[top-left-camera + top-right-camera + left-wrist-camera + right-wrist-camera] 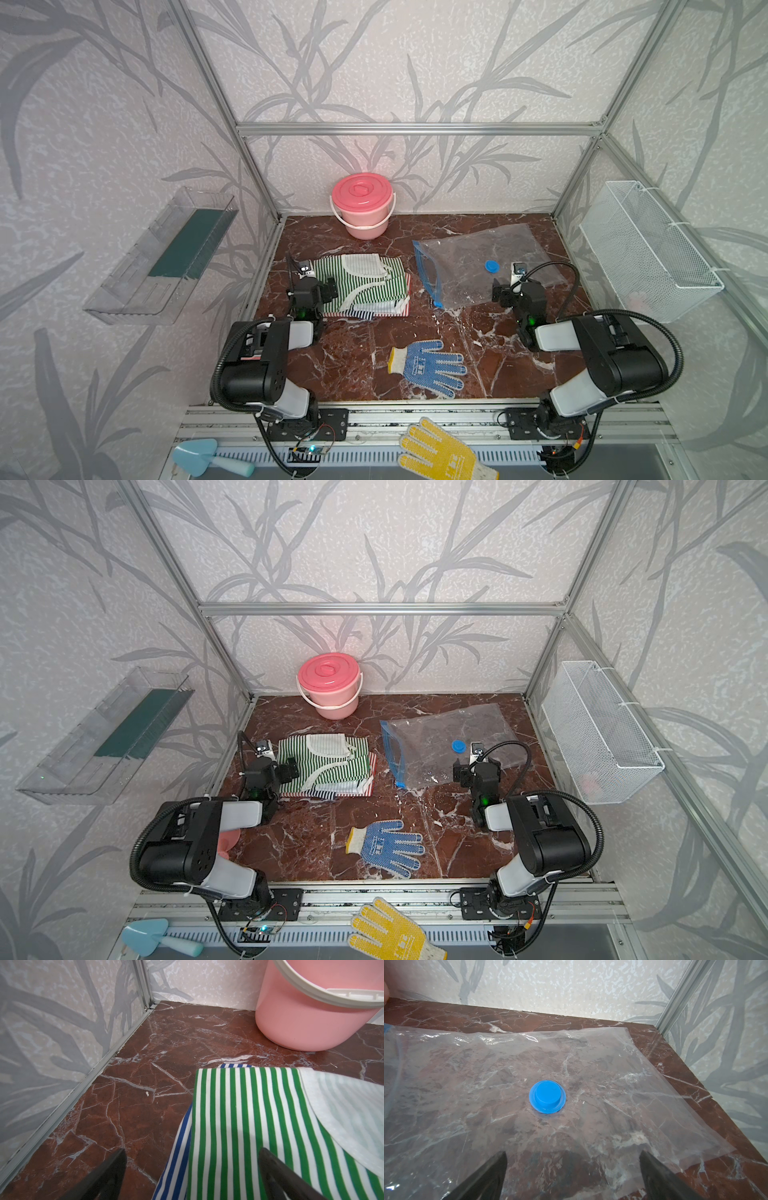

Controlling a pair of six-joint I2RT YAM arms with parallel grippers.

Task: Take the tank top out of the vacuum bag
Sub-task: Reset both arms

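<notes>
The left end effector (192,1150) is released, jaws spread wide: one over the bare red-brown marble surface (116,1105), one over the folded green-and-white striped tank top (361,278). The tank top crowns a stack of striped garments (374,309) beside the bag, outside it. The large clear crinkly plastic vacuum bag (469,266) lies flat and appears empty. The right end effector (572,1151) is likewise released above the film, near the round blue valve cap (547,1097). Extraction appears complete. Raise both arms vertically to avoid snagging cloth or film.
</notes>
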